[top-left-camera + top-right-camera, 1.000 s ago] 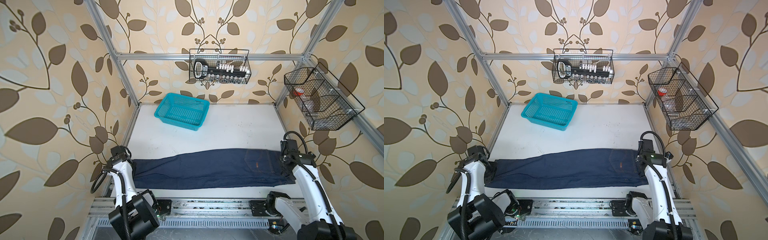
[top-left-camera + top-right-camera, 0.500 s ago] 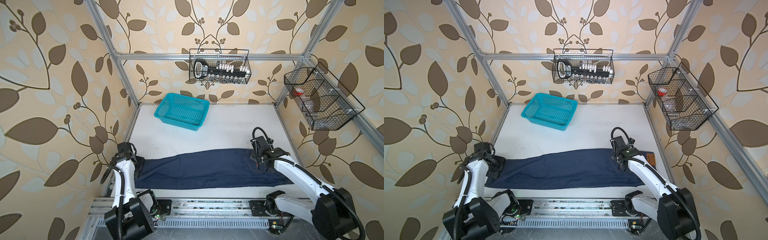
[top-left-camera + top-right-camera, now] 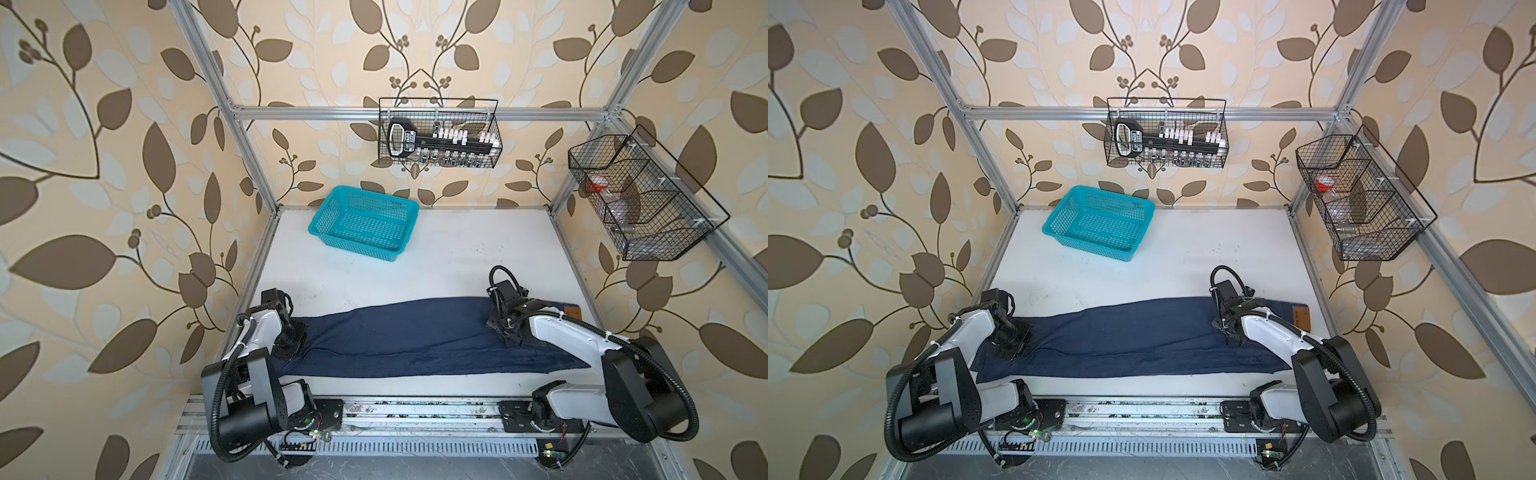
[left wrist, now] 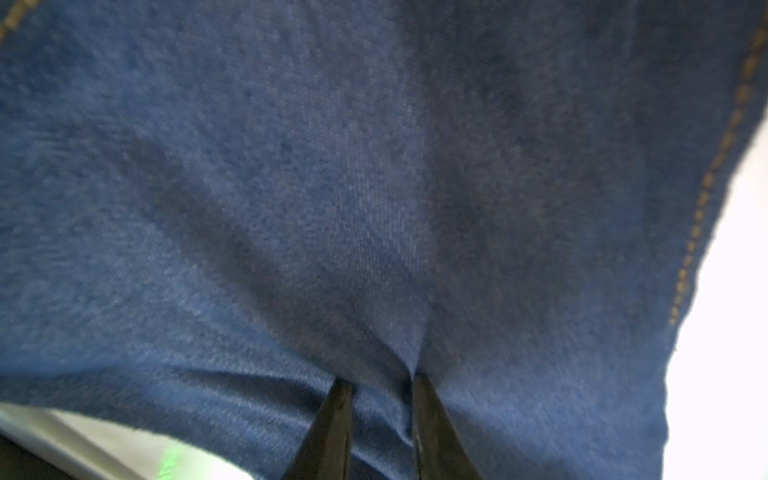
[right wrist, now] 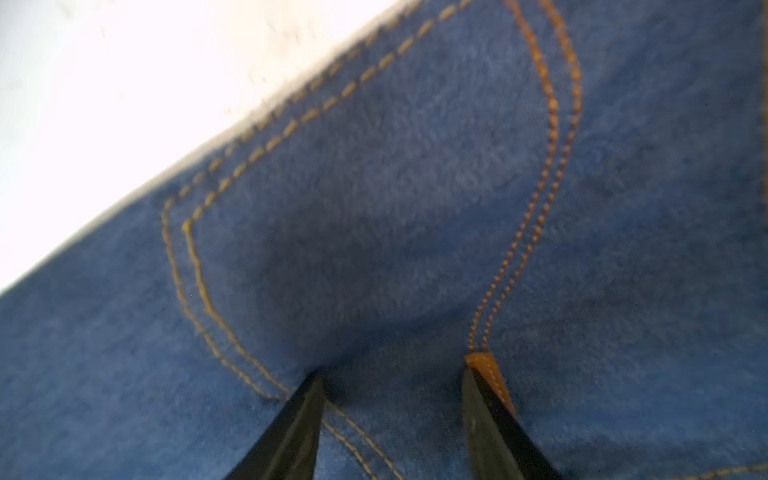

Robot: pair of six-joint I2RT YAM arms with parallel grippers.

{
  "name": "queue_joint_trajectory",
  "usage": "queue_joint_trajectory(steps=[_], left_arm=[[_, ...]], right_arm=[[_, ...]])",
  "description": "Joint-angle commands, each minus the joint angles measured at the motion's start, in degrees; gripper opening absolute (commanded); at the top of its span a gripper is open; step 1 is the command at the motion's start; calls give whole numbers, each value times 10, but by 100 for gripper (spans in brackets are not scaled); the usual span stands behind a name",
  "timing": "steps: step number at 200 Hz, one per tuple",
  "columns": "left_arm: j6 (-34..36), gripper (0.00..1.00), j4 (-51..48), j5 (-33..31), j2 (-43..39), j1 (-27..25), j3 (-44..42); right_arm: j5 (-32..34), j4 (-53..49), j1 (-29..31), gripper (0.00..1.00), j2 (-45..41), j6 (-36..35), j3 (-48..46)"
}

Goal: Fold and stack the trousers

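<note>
Denim runs nearly the whole width of the white table (image 3: 457, 257) along its near edge. The trousers (image 3: 415, 336) lie flat as one long dark navy strip, legs out to the left and the waistband to the right, where a small tan patch (image 3: 572, 311) shows at the far corner. Both arms are bent low over the cloth.

The left gripper (image 3: 296, 340) is down on the leg end. Its wrist view shows the two black fingertips (image 4: 340, 399) drawn close together with a ridge of blue fabric caught between them, and a crease runs up from that pinch. It looks to me as if it has hold of the trousers.

The right gripper (image 3: 505, 332) sits on the seat of the trousers, a little way in from the patch. Up close its jaws stand well apart, with both tips pressed onto the denim. One tip is beside the orange double stitching (image 5: 552, 124) of a back pocket and the other is against the pocket's curved seam, so they are spread and not clamped on anything.

Well behind the trousers, near the back-left corner, stands a teal plastic basket (image 3: 353, 245). A black wire rack (image 3: 440, 137) hangs on the back rail and another wire rack (image 3: 648, 199) hangs on the right side. I can't make out their contents clearly.
</note>
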Motion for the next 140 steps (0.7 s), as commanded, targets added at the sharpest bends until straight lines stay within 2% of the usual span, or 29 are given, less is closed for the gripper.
queue_joint_trajectory(steps=[1, 41, 86, 118, 140], left_arm=[[37, 26, 96, 3, 92, -5, 9], [70, 27, 104, 13, 197, -12, 110], [99, 32, 74, 21, 266, -35, 228], [132, 46, 28, 12, 280, -43, 295], [158, 55, -22, 8, 267, -44, 329]], right_arm=[[-17, 19, -30, 55, 51, -15, 13], [-19, 26, -72, 55, 110, -97, 88], [-28, 40, -97, 55, 173, -187, 158], [-42, 44, -90, 57, 181, -305, 200], [-101, 62, -83, 58, 143, -401, 195]])
